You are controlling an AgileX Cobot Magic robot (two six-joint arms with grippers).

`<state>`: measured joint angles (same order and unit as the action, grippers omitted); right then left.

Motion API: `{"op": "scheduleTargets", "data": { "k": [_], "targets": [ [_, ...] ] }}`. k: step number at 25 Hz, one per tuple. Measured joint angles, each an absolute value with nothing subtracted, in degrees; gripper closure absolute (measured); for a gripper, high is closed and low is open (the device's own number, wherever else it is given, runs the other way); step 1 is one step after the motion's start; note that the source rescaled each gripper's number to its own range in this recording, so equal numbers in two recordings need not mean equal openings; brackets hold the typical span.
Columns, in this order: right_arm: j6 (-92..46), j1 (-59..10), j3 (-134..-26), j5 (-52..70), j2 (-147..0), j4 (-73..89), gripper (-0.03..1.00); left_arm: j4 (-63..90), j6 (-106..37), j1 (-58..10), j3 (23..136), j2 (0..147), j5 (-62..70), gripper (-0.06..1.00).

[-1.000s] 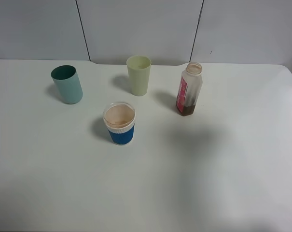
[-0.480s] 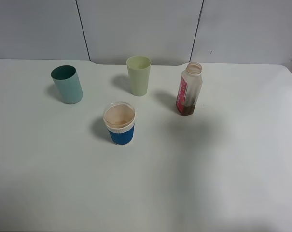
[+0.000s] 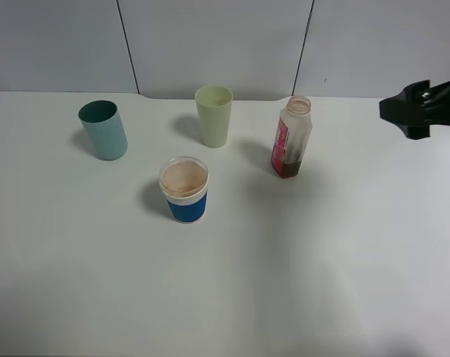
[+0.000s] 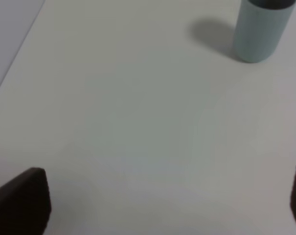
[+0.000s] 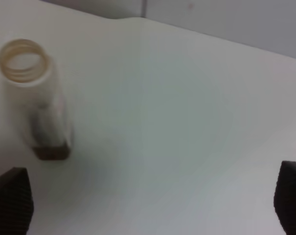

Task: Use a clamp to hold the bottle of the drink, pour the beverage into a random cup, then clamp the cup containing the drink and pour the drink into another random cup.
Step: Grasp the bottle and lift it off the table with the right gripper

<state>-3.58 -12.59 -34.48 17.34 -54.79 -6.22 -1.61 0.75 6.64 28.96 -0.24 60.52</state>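
We find the bottle [image 3: 291,137] standing upright and uncapped on the white table [image 3: 321,260], right of centre and towards the back, with a thin layer of dark brown drink [image 3: 288,171] at its bottom. The blue-sleeved cup [image 3: 185,190] stands upright nearer the front, to the left of the bottle and well apart from it; its inside shows a pale brownish tint, and we cannot tell whether it holds liquid. The teal cup [image 3: 103,130] stands at the back left, and the pale green cup [image 3: 214,115] at the back between the teal cup and the bottle. None of the four touch. The right gripper [image 5: 150,198] is released, its black fingers [image 5: 11,200] spread wide with bare table between them; it hangs at the right edge of the high view, clear of the bottle and grasping nothing. The left gripper [image 4: 160,200] is likewise released and empty, over bare table with the teal cup ahead of it. It does not appear in the high view.
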Motion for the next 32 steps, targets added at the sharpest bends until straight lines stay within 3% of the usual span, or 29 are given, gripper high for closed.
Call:
{"op": "scheduleTargets", "data": {
  "k": [9, 22, 32],
  "targets": [
    [-3.6, -17.5, -34.5, 15.1, -64.1, -6.5, -0.01, -1.6, 0.7, 6.6, 29.0, -0.2, 60.5, -0.06],
    [-3.6, -17.6, -34.5, 12.8, -71.9, -8.9, -0.01, -1.6, 0.7, 6.6, 29.0, -0.2, 60.5, -0.06],
    [-3.6, -17.6, -34.5, 4.2, -81.6, -9.0, -0.01, -1.6, 0.7, 6.6, 29.0, -0.2, 60.5, -0.06]
  ]
}}
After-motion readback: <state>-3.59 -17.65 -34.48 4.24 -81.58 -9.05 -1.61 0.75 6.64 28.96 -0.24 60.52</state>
